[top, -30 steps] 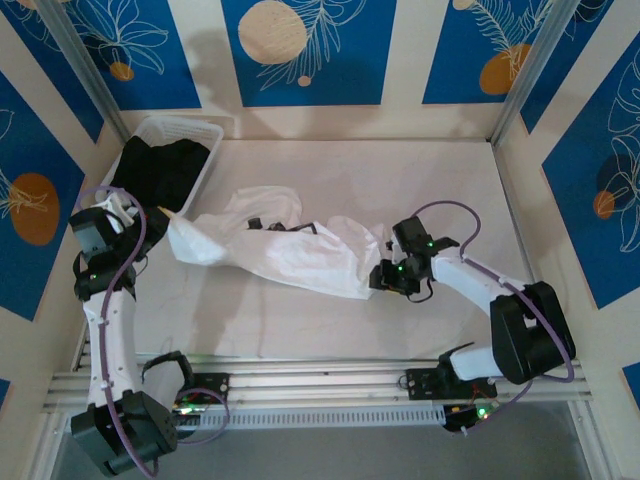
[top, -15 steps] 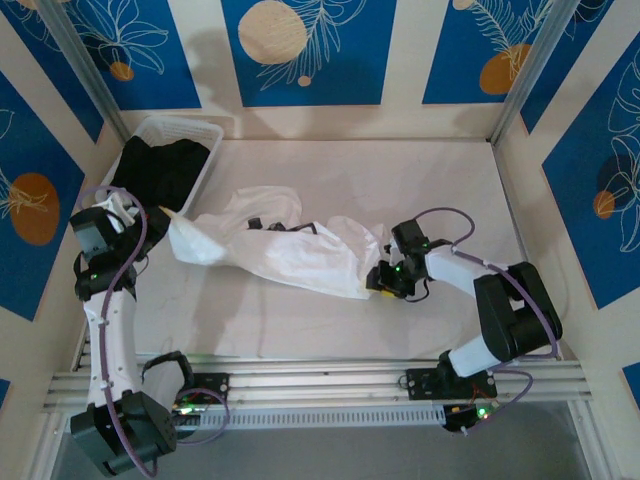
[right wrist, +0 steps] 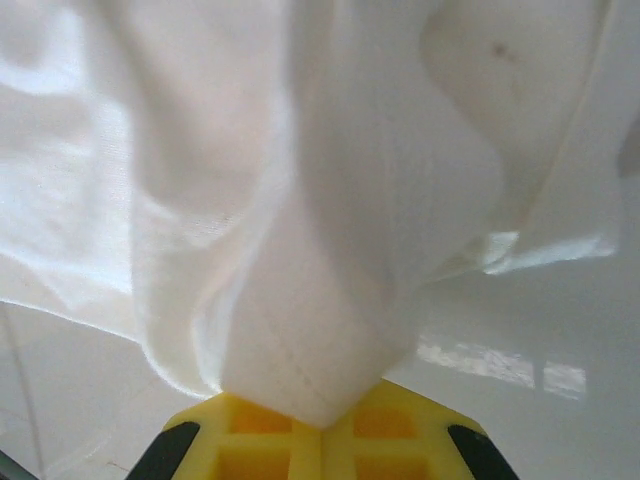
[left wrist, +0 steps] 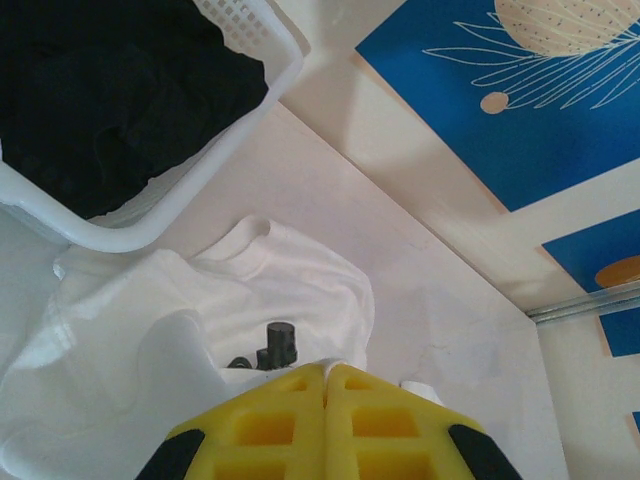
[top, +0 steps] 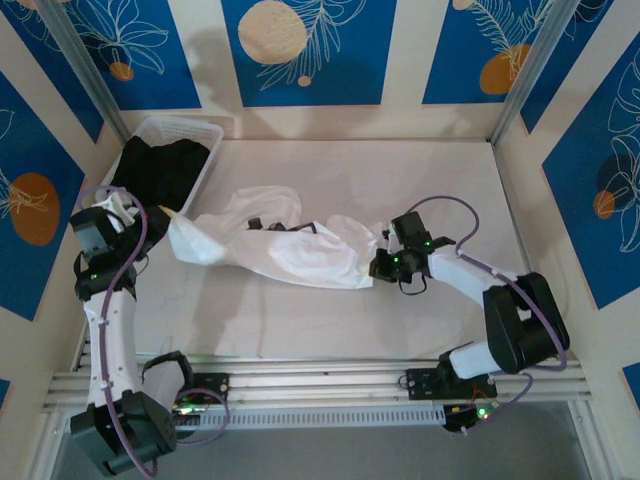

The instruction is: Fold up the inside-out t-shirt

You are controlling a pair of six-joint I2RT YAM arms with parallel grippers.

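The right claw [right wrist: 322, 418] pinches the right end of the inside-out t-shirt [top: 300, 255] (bunched across the table [top: 420, 170]); the left claw [left wrist: 325, 378], pressed together, holds up its left end.

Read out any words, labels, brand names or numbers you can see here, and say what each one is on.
No readable text anywhere.
The white t-shirt is plain. The white basket and the black garment in it show no label. The blue wall panels carry only leaf and circle drawings.
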